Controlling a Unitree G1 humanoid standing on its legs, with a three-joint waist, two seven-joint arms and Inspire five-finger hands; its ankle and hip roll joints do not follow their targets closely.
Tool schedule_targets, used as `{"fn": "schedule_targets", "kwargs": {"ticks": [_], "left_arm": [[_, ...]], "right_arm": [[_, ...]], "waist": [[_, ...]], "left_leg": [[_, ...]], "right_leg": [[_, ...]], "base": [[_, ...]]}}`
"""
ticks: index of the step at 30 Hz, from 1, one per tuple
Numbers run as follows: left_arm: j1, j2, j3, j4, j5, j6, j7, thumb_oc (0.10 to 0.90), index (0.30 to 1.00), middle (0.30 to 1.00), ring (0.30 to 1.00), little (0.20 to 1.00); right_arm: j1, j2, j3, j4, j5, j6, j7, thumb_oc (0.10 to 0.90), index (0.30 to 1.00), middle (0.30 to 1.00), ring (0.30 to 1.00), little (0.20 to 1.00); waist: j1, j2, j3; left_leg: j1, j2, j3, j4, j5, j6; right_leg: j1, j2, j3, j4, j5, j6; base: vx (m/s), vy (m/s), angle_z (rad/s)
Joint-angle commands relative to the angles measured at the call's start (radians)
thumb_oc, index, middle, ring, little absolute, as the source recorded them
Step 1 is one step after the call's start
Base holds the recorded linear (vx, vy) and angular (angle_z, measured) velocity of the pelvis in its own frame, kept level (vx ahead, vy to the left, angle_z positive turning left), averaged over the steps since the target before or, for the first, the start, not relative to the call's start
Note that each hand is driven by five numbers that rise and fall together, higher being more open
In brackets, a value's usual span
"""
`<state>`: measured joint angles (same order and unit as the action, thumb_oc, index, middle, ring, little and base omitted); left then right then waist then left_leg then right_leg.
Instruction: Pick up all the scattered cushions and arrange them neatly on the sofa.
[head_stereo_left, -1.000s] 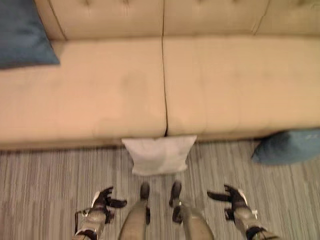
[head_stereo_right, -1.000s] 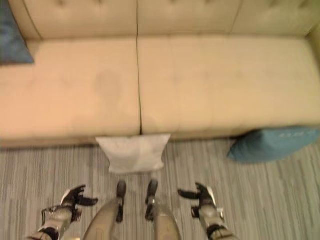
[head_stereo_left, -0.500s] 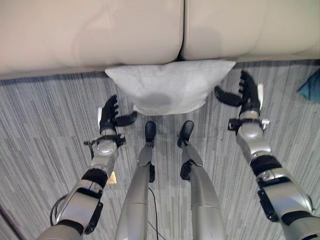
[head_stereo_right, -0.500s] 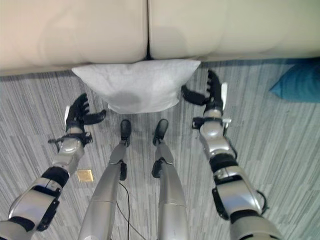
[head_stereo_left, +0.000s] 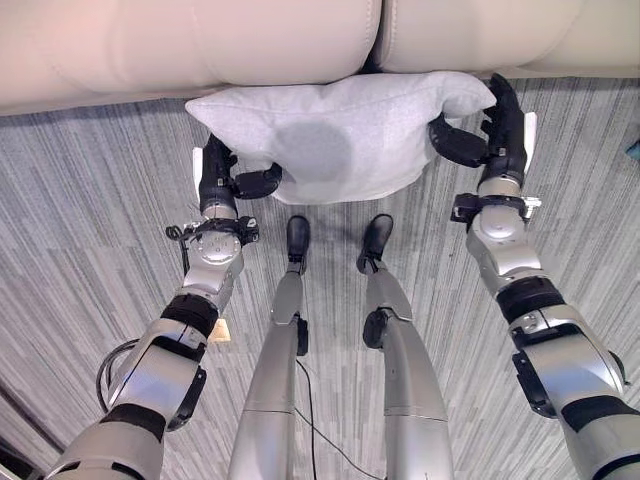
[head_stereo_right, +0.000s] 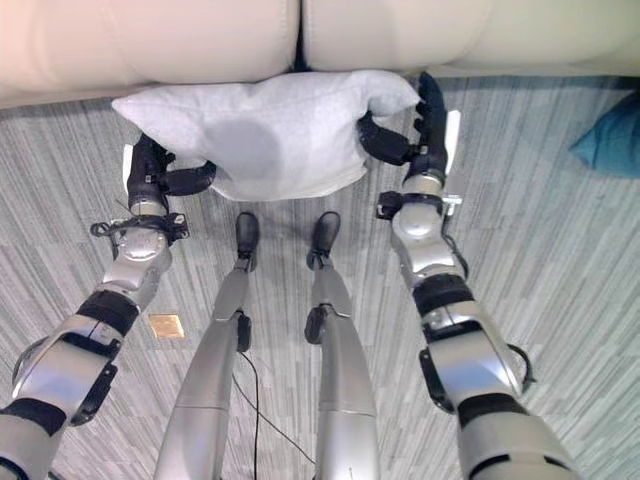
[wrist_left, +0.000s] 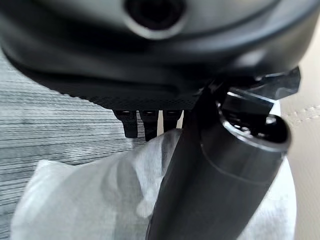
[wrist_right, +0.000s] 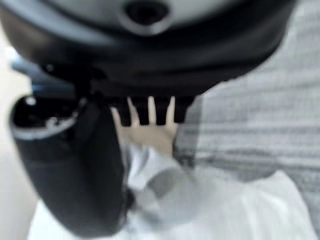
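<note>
White cushion (head_stereo_left: 340, 135) on grey striped floor (head_stereo_left: 90, 250), far edge against base of cream sofa (head_stereo_left: 200, 45), directly ahead. Left hand (head_stereo_left: 218, 180) at cushion's left end, thumb hooked over near lower corner, fingers tucked behind fabric. Right hand (head_stereo_left: 495, 125) at right end, thumb pressed into cloth from near side, fingers up along far side; right corner puckered over thumb. Both hands open around cushion ends, no pinch yet between thumb and fingers; confirmed in wrist views, fabric bunched past each thumb.

Handling, judged: soft, light, compressible; fabric creases readily under thumbs. Likely to sag in middle if held by corners alone. Better purchase deeper along both side edges, squeezing inward. Not fragile; slip risk low, cloth matte.

Hidden or unclear: fingertips of left hand behind cushion, depth of wrap unknown. Cannot tell whether cushion clear of floor. Sofa seat mostly cut off at far edge. Sliver of blue cushion (head_stereo_right: 610, 140) at far right, cropped.
</note>
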<state>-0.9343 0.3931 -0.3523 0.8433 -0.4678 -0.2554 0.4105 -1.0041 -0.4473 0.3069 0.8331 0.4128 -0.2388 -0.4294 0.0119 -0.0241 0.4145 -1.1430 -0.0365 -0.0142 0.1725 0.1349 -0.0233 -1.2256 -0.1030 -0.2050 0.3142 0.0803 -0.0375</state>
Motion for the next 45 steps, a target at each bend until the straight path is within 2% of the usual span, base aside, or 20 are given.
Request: {"fn": "schedule_targets", "kwargs": {"ticks": [1,2,3,5,8,11,12,13,15,20,22,23,24,26,27,28,33,38,41,45], "left_arm": [[0.059,-0.042,-0.017,-0.043,0.019,-0.061,0.020,0.800,0.900,0.900,0.900,0.900],[0.040,-0.063,-0.030,-0.057,0.010,-0.067,0.017,0.582,0.573,0.573,0.573,0.573],[0.030,-0.071,-0.034,-0.091,-0.001,-0.079,0.012,0.400,0.300,0.300,0.300,0.300],[0.032,-0.073,-0.019,-0.169,-0.009,-0.095,0.013,0.400,0.300,0.300,0.300,0.300],[0.078,-0.069,0.011,-0.261,0.011,-0.109,0.008,0.400,0.300,0.300,0.300,0.300],[0.236,-0.132,0.061,-0.391,0.023,-0.114,-0.028,0.400,0.300,0.300,0.300,0.300],[0.309,-0.152,0.066,-0.429,0.022,-0.113,-0.053,0.400,0.300,0.300,0.300,0.300],[0.312,-0.153,0.066,-0.430,0.022,-0.112,-0.053,0.400,0.300,0.300,0.300,0.300],[0.379,-0.170,0.062,-0.451,0.020,-0.108,-0.076,0.400,0.300,0.300,0.300,0.300],[0.576,-0.156,0.061,-0.523,0.016,-0.093,-0.137,0.400,0.300,0.300,0.300,0.300],[0.659,-0.133,0.065,-0.565,0.013,-0.089,-0.168,0.400,0.300,0.300,0.300,0.300],[0.660,-0.133,0.065,-0.566,0.013,-0.088,-0.168,0.400,0.300,0.300,0.300,0.300],[0.710,-0.129,0.071,-0.587,0.001,-0.090,-0.183,0.400,0.300,0.300,0.300,0.300],[0.733,-0.128,0.078,-0.595,-0.005,-0.091,-0.187,0.400,0.300,0.300,0.300,0.300],[0.767,-0.122,0.087,-0.609,-0.012,-0.092,-0.193,0.400,0.300,0.300,0.300,0.300],[0.767,-0.122,0.087,-0.610,-0.012,-0.092,-0.193,0.400,0.300,0.300,0.300,0.300],[0.854,-0.106,0.109,-0.628,-0.002,-0.087,-0.220,0.400,0.300,0.300,0.300,0.300],[0.920,-0.114,0.119,-0.636,-0.006,-0.074,-0.241,0.400,0.300,0.300,0.300,0.300],[0.936,-0.123,0.124,-0.626,-0.014,-0.064,-0.249,0.400,0.300,0.300,0.300,0.300],[0.943,-0.120,0.115,-0.618,0.005,-0.044,-0.252,0.400,0.300,0.300,0.300,0.300]], "right_arm": [[0.052,0.090,0.065,-0.062,0.055,-0.081,0.025,0.800,0.900,0.900,0.900,0.900],[0.042,0.122,0.085,-0.074,0.079,-0.092,0.047,0.800,0.900,0.900,0.900,0.900],[0.034,0.145,0.110,-0.091,0.094,-0.098,0.074,0.400,0.300,0.300,0.300,0.300],[0.047,0.154,0.135,-0.149,0.086,-0.110,0.102,0.400,0.300,0.300,0.300,0.300],[0.111,0.144,0.106,-0.234,0.044,-0.124,0.114,0.400,0.300,0.300,0.300,0.300],[0.299,0.132,0.020,-0.363,-0.032,-0.137,0.126,0.400,0.300,0.300,0.300,0.300],[0.382,0.129,-0.014,-0.412,-0.055,-0.139,0.131,0.400,0.300,0.300,0.300,0.300],[0.386,0.129,-0.014,-0.414,-0.056,-0.138,0.131,0.400,0.300,0.300,0.300,0.300],[0.457,0.136,-0.035,-0.451,-0.075,-0.136,0.136,0.400,0.300,0.300,0.300,0.300],[0.644,0.143,-0.110,-0.579,-0.084,-0.140,0.154,0.400,0.300,0.300,0.300,0.300],[0.712,0.146,-0.132,-0.635,-0.077,-0.141,0.171,0.400,0.300,0.300,0.300,0.300],[0.714,0.146,-0.132,-0.636,-0.077,-0.140,0.171,0.400,0.300,0.300,0.300,0.300],[0.755,0.142,-0.139,-0.677,-0.084,-0.137,0.183,0.400,0.300,0.300,0.300,0.300],[0.775,0.135,-0.140,-0.695,-0.097,-0.134,0.186,0.400,0.300,0.300,0.300,0.300],[0.805,0.122,-0.145,-0.724,-0.129,-0.127,0.194,0.400,0.300,0.300,0.300,0.300],[0.805,0.122,-0.145,-0.724,-0.129,-0.127,0.193,0.400,0.300,0.300,0.300,0.300],[0.935,0.112,-0.167,-0.739,-0.142,-0.106,0.244,0.400,0.300,0.300,0.300,0.300],[0.990,0.102,-0.178,-0.739,-0.151,-0.095,0.268,0.400,0.300,0.300,0.300,0.300],[1.010,0.091,-0.203,-0.752,-0.162,-0.082,0.268,0.400,0.300,0.300,0.300,0.300],[1.014,0.094,-0.217,-0.752,-0.169,-0.068,0.254,0.400,0.300,0.300,0.300,0.300]], "waist": [[0.000,0.002,-0.138],[0.001,0.003,-0.143],[0.002,0.005,-0.150],[0.002,0.007,-0.168],[-0.002,0.006,-0.196],[-0.004,0.009,-0.230],[-0.004,0.010,-0.232],[-0.003,0.010,-0.239],[-0.005,0.010,-0.233],[-0.014,0.006,-0.241],[-0.013,0.006,-0.248],[-0.013,0.007,-0.244],[-0.013,0.010,-0.257],[-0.013,0.012,-0.257],[-0.013,0.014,-0.274],[-0.014,0.014,-0.274],[-0.025,0.007,-0.311],[-0.021,-0.013,-0.319],[-0.017,-0.029,-0.324],[-0.015,-0.040,-0.346]], "left_leg": [[-0.015,0.000,-0.014,-0.047,-0.029,-0.022],[-0.017,-0.001,-0.016,-0.048,-0.027,-0.024],[-0.019,0.000,-0.017,-0.051,-0.026,-0.025],[-0.018,-0.002,-0.018,-0.053,-0.025,-0.027],[-0.001,-0.001,-0.017,-0.063,-0.029,-0.029],[0.079,-0.004,-0.014,-0.076,-0.037,-0.035],[0.111,-0.006,-0.008,-0.077,-0.013,-0.034],[0.128,-0.004,-0.015,-0.083,-0.040,-0.039],[0.164,-0.007,-0.012,-0.077,-0.022,-0.036],[0.378,0.000,-0.019,-0.115,-0.043,-0.045],[0.518,0.005,-0.021,-0.172,-0.041,-0.051],[0.525,0.006,-0.021,-0.175,-0.040,-0.051],[0.612,0.012,-0.017,-0.211,-0.038,-0.056],[0.666,0.015,-0.017,-0.233,-0.036,-0.058],[0.740,0.021,-0.018,-0.250,-0.041,-0.063],[0.739,0.021,-0.019,-0.251,-0.037,-0.063],[0.935,0.052,0.006,-0.238,-0.074,-0.073],[0.973,0.061,0.013,-0.125,-0.132,-0.068],[0.964,0.067,0.036,-0.044,-0.140,-0.073],[0.955,0.056,0.084,-0.080,-0.124,-0.052]], "right_leg": [[-0.004,-0.052,0.079,0.018,-0.059,0.164],[-0.009,-0.051,0.078,0.018,-0.059,0.164],[-0.011,-0.051,0.078,0.015,-0.057,0.164],[-0.010,-0.049,0.078,0.010,-0.057,0.162],[0.004,-0.047,0.076,0.001,-0.055,0.163],[0.083,-0.048,0.068,-0.020,-0.054,0.165],[0.122,-0.053,0.050,-0.032,-0.025,0.157],[0.134,-0.050,0.057,-0.029,-0.054,0.166],[0.174,-0.054,0.044,-0.039,-0.026,0.157],[0.394,-0.051,0.019,-0.100,-0.024,0.157],[0.535,-0.038,0.008,-0.154,-0.025,0.158],[0.542,-0.037,0.007,-0.157,-0.025,0.158],[0.634,-0.030,0.001,-0.192,-0.028,0.157],[0.690,-0.024,-0.004,-0.212,-0.029,0.158],[0.779,-0.014,-0.011,-0.237,-0.038,0.156],[0.780,-0.014,-0.012,-0.241,-0.033,0.157],[1.028,0.024,-0.014,-0.299,-0.074,0.143],[1.132,0.036,-0.011,-0.339,-0.086,0.130],[1.191,0.029,-0.020,-0.361,-0.087,0.126],[1.217,0.026,-0.030,-0.371,-0.087,0.130]], "base": [[0.00,-0.001,0.04],[0.00,-0.001,0.04],[0.00,-0.003,0.04],[0.00,0.000,0.00],[0.00,0.000,0.00],[0.01,-0.011,0.00],[0.03,-0.036,0.02],[-0.02,-0.012,0.05],[0.00,-0.011,0.07],[-0.01,-0.041,-0.02],[0.00,-0.047,-0.10],[0.06,-0.043,-0.09],[0.08,-0.044,-0.10],[0.09,-0.057,-0.11],[0.07,-0.050,-0.09],[0.10,-0.073,0.03],[0.14,-0.100,0.14],[0.07,-0.086,0.08],[0.05,-0.028,0.08],[0.10,0.071,0.07]]}}
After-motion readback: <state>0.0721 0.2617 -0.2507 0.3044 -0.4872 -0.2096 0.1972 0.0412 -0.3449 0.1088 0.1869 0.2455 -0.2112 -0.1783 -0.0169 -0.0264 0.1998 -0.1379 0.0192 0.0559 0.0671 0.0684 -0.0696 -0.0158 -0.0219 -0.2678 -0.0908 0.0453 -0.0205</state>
